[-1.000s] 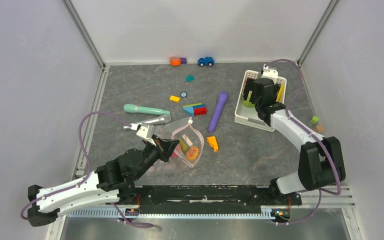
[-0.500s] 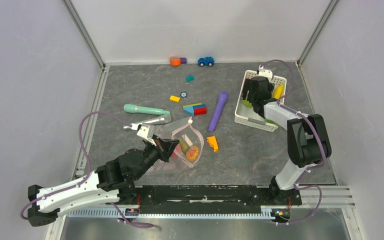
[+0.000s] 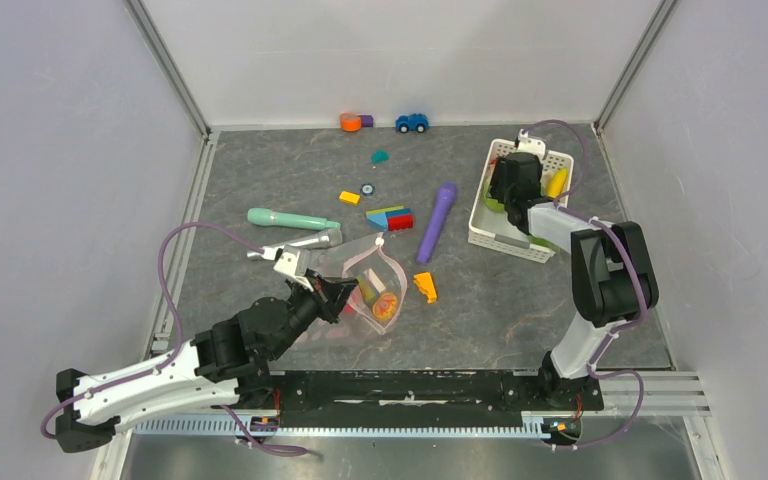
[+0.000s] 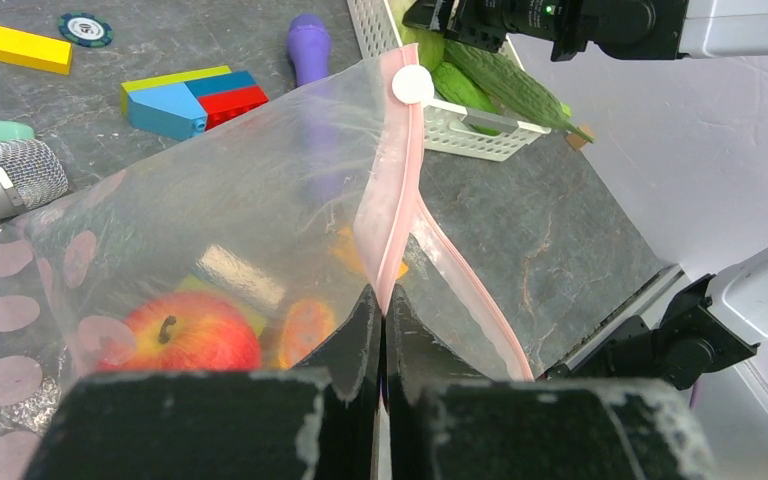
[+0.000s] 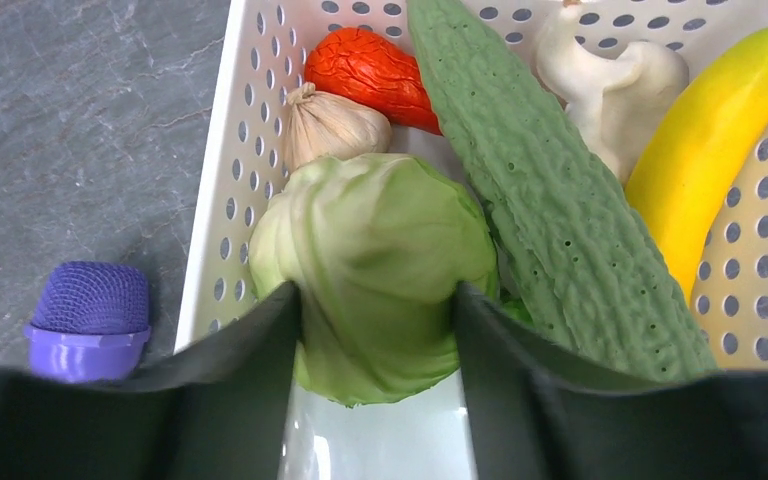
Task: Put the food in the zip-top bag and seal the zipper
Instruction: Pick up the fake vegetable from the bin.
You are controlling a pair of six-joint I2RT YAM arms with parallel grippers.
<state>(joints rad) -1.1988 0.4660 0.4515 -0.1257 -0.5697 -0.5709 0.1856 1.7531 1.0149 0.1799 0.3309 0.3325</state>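
Note:
My left gripper (image 3: 338, 292) (image 4: 381, 310) is shut on the pink zipper (image 4: 395, 190) of the clear dotted zip-top bag (image 3: 365, 285) (image 4: 210, 220) and holds its mouth up and open. A red apple (image 4: 185, 335) and an orange piece (image 4: 305, 325) lie inside. My right gripper (image 3: 505, 192) (image 5: 375, 300) reaches into the white slotted basket (image 3: 480, 235) (image 5: 235, 170), its fingers pressed on both sides of the green cabbage (image 5: 375, 240). Next to it lie the cucumber (image 5: 550, 200), banana (image 5: 710, 150), a red piece (image 5: 370, 65) and a beige piece (image 5: 330, 125).
A purple stick (image 3: 436, 220) lies between bag and basket. A teal stick (image 3: 290, 218), a silver microphone (image 3: 305, 240), coloured blocks (image 3: 392, 217) and an orange piece (image 3: 425, 288) lie around the bag. A toy car (image 3: 412, 122) stands at the back wall.
My right arm has swung in over the basket and lowered onto the cabbage. My left gripper and the bag have held still.

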